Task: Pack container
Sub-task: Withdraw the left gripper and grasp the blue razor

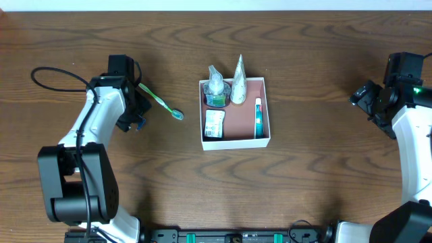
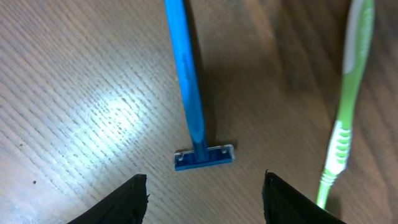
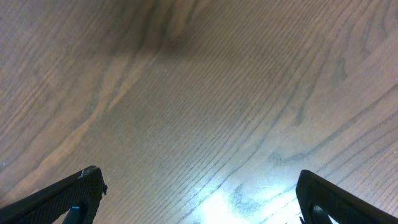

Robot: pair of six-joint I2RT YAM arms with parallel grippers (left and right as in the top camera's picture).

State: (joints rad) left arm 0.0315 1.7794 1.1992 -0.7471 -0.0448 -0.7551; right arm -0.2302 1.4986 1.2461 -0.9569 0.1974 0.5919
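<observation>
Two items lie outside the container: a blue razor and a green toothbrush, side by side but apart on the left half of the table. The step in hand is judged to be the pick-up of the razor. The left gripper is held just above it with its jaws apart, and nothing is gripped. The razor's head is framed between the two fingertips in the left wrist view, with bare wood on either side. The next move is thought to call for a short descent and a closing across the thin handle just behind the head. The razor lies flat on the wood, so little room is left for a finger to slip under it. A carry toward the middle of the table would then be needed.

The right gripper is parked near the right edge, spread wide over bare wood, with nothing between its fingers.

The container is set near the middle of the table, slightly toward the far edge. It is a square, shallow, white-walled box with a reddish-brown floor. Four things are already seen inside: a clear bottle and a pale cone-shaped item along the far wall, a small packet by the left wall, and a blue-and-white tube along the right wall. The centre of the floor is left free.
</observation>
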